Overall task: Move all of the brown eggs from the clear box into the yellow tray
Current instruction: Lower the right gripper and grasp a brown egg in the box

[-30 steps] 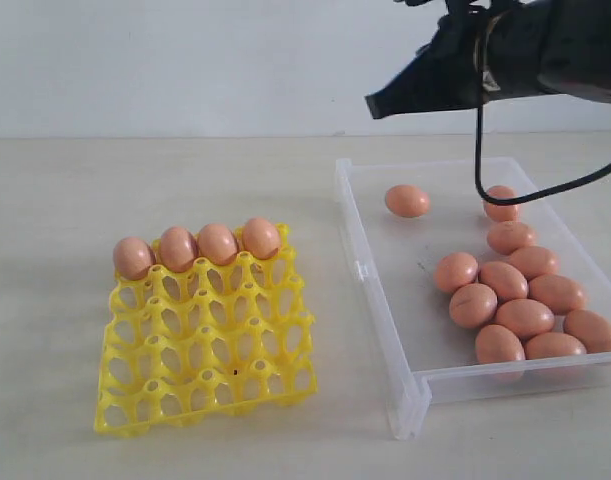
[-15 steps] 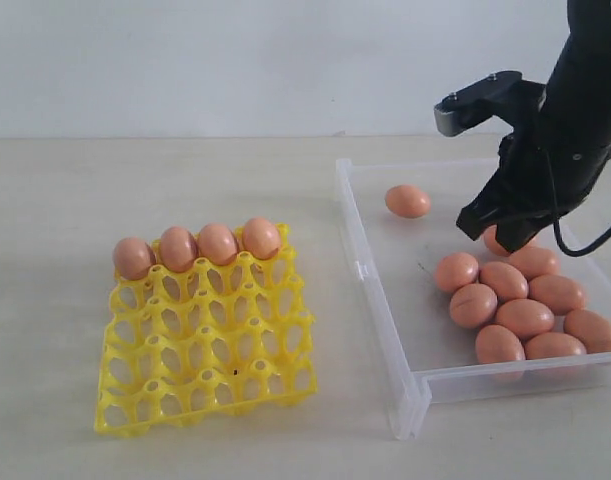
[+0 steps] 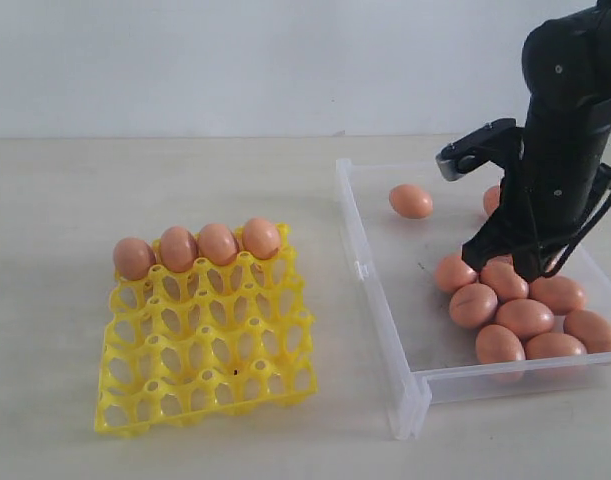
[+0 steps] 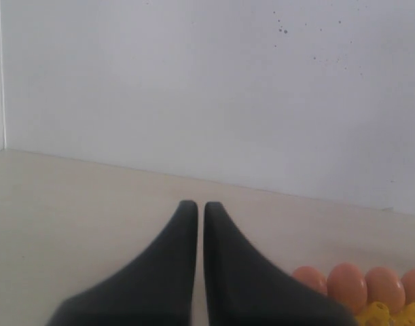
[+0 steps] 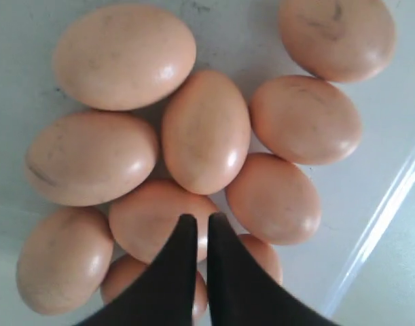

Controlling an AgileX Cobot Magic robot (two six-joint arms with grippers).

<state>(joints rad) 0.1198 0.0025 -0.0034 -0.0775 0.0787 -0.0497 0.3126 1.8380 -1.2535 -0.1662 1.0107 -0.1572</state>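
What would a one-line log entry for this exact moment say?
right gripper: shut, empty, above brown eggs in clear box | left gripper: shut, empty | yellow tray: four eggs in back row

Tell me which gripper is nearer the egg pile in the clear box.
Right. The right gripper hangs shut just above the egg pile; the left gripper is over by the yellow tray.

The brown eggs (image 5: 206, 132) beneath the right pincer (image 5: 202, 219) have smooth shells with a soft sheen; some carry faint dark smudges. The clear box (image 3: 370, 285) around them is transparent glossy plastic, its floor faintly scuffed. Well apart from that pincer, the yellow tray (image 3: 205, 345) is bright moulded plastic with a slight gloss. The right pincer and the left pincer (image 4: 194, 205) are matt black. The surface (image 3: 65, 180) is pale and matt.
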